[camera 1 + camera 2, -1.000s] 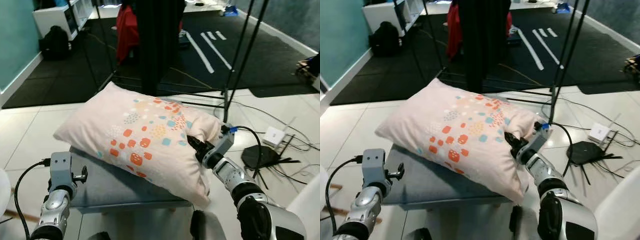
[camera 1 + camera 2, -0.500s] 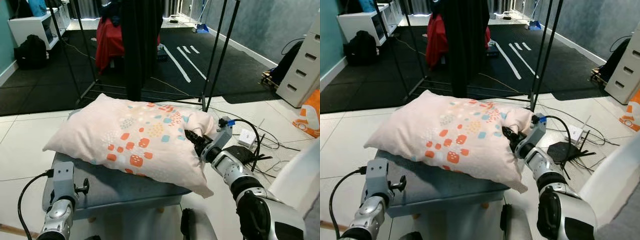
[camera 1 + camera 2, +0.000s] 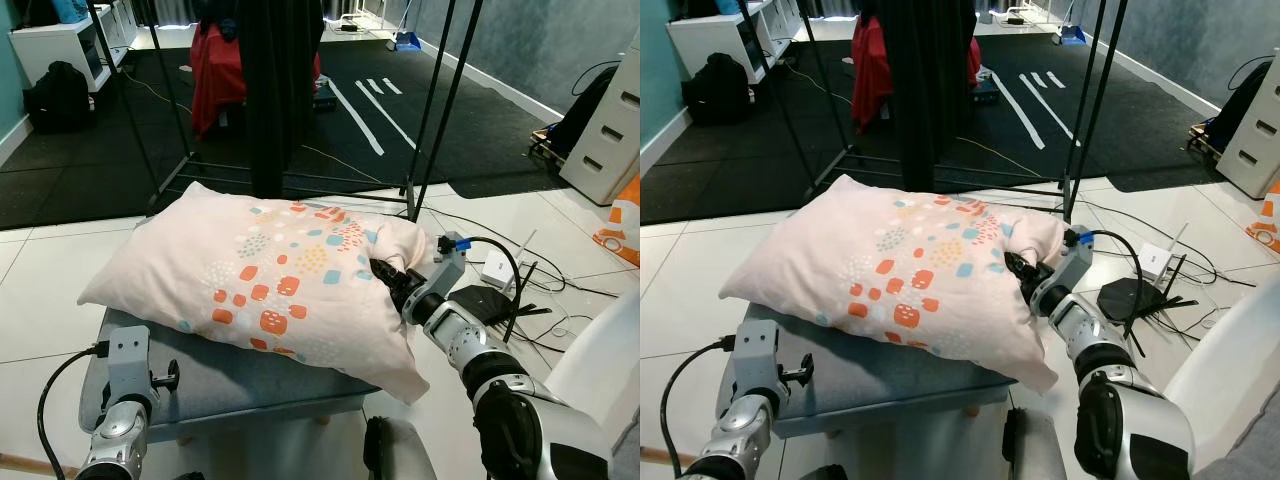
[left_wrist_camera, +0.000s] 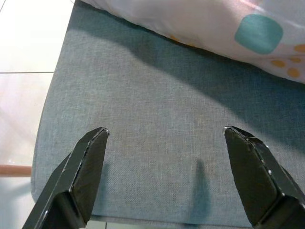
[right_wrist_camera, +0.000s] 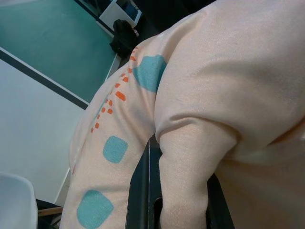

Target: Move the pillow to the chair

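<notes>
Left eye view, floor point(image 3: 40, 270): white tiles near the robot, dark carpet beyond; white stripes on the carpet, no writing readable anywhere.
Chair point(image 3: 230, 375): grey-blue cushioned seat, carrying the pillow.
Pillow point(image 3: 260, 275): pale pink with orange, teal and yellow patches, lying across the seat, its right end overhanging the edge.
Right gripper point(image 3: 384, 275): fingers closed on a fold of the pillow's right end; the right wrist view shows cloth bunched between them.
Left gripper point(image 4: 167, 176): fingers spread wide, holding nothing, over the bare front of the seat.
Change: the whole picture has shifted slightly since half a second ago; pillow and grip look unchanged.
</notes>
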`<state>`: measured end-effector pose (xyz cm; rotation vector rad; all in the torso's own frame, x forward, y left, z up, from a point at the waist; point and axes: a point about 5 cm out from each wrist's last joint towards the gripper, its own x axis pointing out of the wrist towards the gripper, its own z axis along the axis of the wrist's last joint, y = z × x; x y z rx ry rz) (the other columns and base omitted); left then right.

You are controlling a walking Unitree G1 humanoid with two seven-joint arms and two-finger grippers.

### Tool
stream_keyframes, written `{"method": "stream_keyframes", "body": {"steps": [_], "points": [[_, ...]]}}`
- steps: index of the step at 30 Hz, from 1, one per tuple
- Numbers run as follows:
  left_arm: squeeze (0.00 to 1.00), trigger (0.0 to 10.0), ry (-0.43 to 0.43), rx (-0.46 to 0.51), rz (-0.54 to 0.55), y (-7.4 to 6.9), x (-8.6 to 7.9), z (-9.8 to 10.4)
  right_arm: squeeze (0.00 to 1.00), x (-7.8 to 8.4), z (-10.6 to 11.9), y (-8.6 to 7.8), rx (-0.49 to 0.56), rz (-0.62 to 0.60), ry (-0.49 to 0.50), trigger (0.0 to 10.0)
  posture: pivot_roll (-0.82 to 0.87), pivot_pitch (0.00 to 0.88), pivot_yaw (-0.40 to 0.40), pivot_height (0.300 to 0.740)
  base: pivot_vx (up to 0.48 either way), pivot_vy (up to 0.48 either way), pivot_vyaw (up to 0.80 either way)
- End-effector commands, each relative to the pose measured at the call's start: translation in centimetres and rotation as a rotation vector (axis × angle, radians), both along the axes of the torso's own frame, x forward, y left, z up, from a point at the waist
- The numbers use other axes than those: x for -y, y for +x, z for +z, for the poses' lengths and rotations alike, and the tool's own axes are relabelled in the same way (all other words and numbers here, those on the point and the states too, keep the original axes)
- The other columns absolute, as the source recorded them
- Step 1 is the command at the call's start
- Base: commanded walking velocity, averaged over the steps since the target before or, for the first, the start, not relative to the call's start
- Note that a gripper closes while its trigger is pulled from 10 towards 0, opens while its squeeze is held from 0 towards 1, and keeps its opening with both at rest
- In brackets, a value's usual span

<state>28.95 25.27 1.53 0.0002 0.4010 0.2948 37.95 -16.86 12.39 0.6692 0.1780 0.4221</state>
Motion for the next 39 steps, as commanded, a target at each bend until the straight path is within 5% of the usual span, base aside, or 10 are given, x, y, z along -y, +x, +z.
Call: {"method": "stream_keyframes", "body": {"steps": [1,39], "points": [[0.0,10.0,0.004,-0.013,-0.003,-0.14,0.09,-0.24,0.0,-0.16,0.79,0.34,0.039,0.006,-0.013,0.0,-0.06,0.056,-0.032,0.49,0.0,0.0,0.0],[0.0,10.0,-0.021,-0.038,-0.011,-0.4,0.52,-0.79,0.0,0.21,0.32,0.2,0.015,-0.02,-0.03,0.0,-0.06,0.074,-0.031,0.617,-0.008,0.0,0.0]]}}
